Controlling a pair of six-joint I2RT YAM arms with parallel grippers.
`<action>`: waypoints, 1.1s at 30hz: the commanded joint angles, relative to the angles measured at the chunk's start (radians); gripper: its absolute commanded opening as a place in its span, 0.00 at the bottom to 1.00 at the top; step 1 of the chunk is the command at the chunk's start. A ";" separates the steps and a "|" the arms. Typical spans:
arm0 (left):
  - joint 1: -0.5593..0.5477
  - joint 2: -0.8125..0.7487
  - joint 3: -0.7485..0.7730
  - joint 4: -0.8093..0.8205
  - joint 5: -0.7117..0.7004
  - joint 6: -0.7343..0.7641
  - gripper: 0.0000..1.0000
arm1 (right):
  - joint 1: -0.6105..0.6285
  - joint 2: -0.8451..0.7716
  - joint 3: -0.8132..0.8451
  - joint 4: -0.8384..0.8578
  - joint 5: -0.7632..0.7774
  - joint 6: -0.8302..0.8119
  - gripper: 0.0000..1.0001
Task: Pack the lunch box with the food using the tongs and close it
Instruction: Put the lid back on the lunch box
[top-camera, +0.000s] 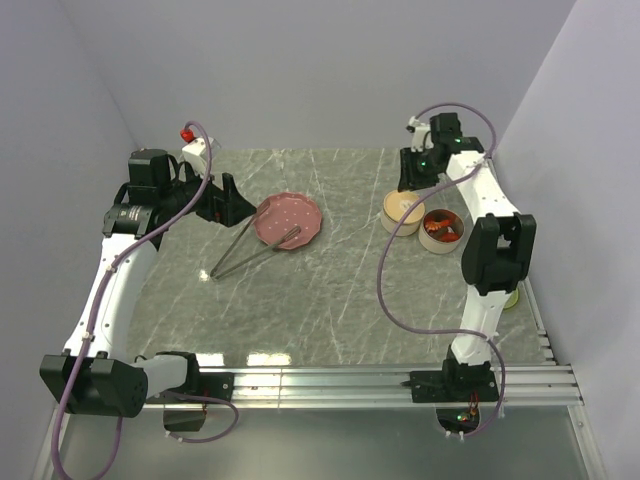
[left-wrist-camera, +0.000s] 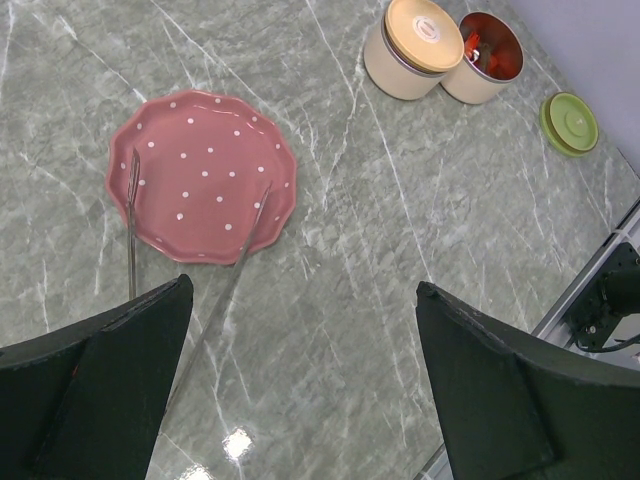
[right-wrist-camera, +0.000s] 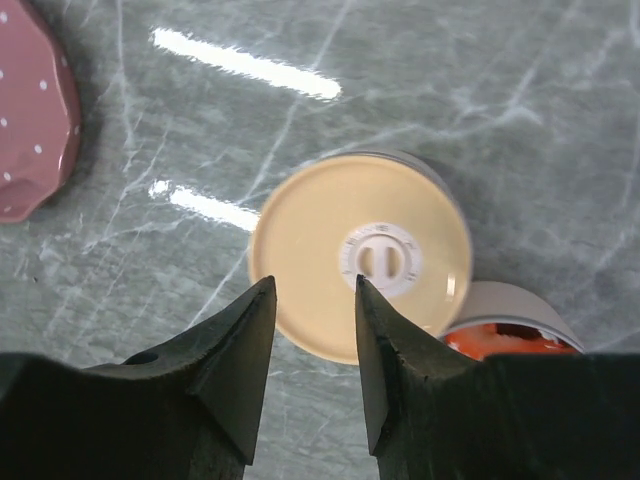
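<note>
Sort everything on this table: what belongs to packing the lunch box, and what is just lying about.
Job in hand:
- tongs
- open tub holding red-orange food
- cream tub, its yellow lid on
- green lid, lying apart

Lying about:
- pink dotted plate, bare of food, the tongs' tips resting on it

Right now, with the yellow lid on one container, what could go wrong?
The right claw hangs open over the yellow lid; a nudge could shove that container into the open container beside it. The tongs lie across the pink plate, so lifting them may drag it.
</note>
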 joint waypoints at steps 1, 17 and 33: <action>0.005 -0.013 0.008 0.016 0.019 0.009 1.00 | 0.048 -0.004 0.042 -0.027 0.096 -0.054 0.46; 0.005 -0.008 0.008 0.014 0.016 0.007 0.99 | 0.084 0.081 -0.177 0.059 0.233 -0.071 0.48; 0.005 0.005 0.025 0.008 0.027 0.007 0.99 | 0.087 0.017 -0.207 0.065 0.210 -0.068 0.54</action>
